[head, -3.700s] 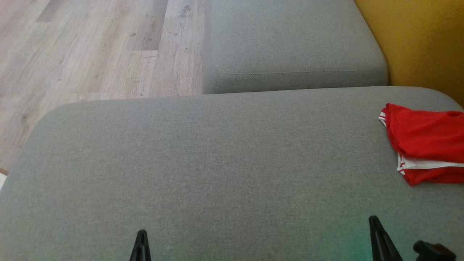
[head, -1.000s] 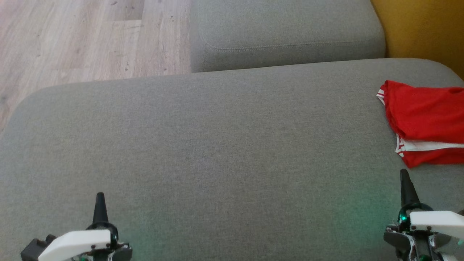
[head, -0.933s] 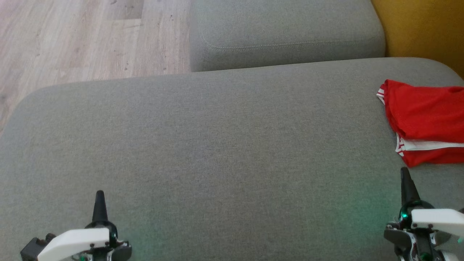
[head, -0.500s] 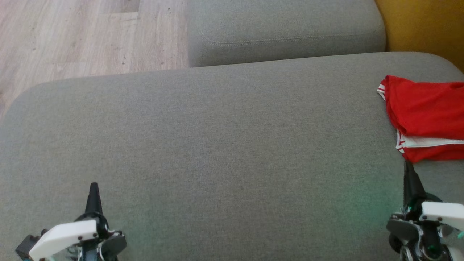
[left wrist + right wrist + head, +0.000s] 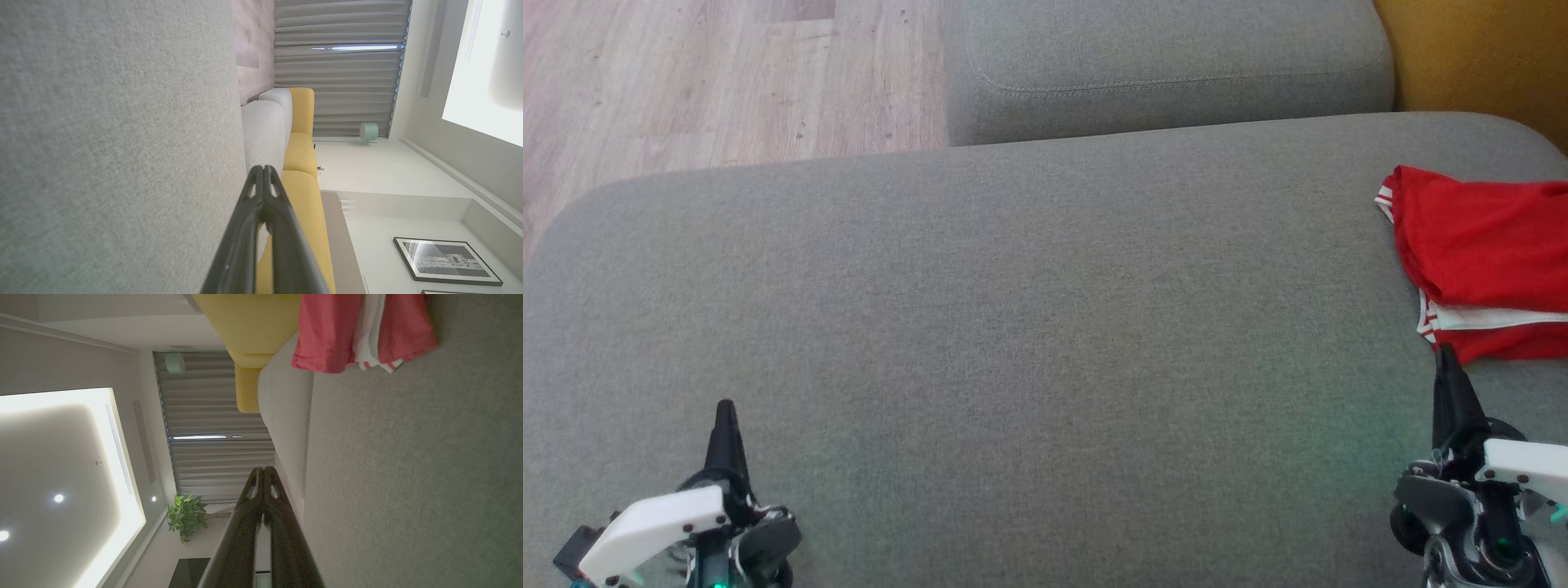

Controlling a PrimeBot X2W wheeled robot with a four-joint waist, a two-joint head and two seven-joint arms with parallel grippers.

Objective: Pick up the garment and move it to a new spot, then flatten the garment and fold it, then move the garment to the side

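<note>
The garment [image 5: 1482,261] is red with white striped trim and lies folded at the far right of the grey sofa cushion [image 5: 1013,327], running off the head view's right edge. In the right wrist view the garment [image 5: 359,330] lies ahead at the top. My right gripper [image 5: 1445,355] is shut and empty, its tip just in front of the garment's near edge; whether it touches the cloth I cannot tell. The right gripper [image 5: 263,470] shows both tips pressed together. At the lower left my left gripper [image 5: 724,408] is shut and empty over bare cushion, tips of the left gripper [image 5: 263,168] closed.
A second grey cushion [image 5: 1168,65] lies beyond the near one. Wooden floor [image 5: 711,82] runs along the upper left, past the cushion's left edge. Yellow upholstery [image 5: 1486,57] stands at the upper right. Bare fabric spans the stretch between the two grippers.
The camera has tilted, so the cushion and both wrists show further into view. My right gripper's tip has come closer to the garment's near edge. Both grippers stay shut.
</note>
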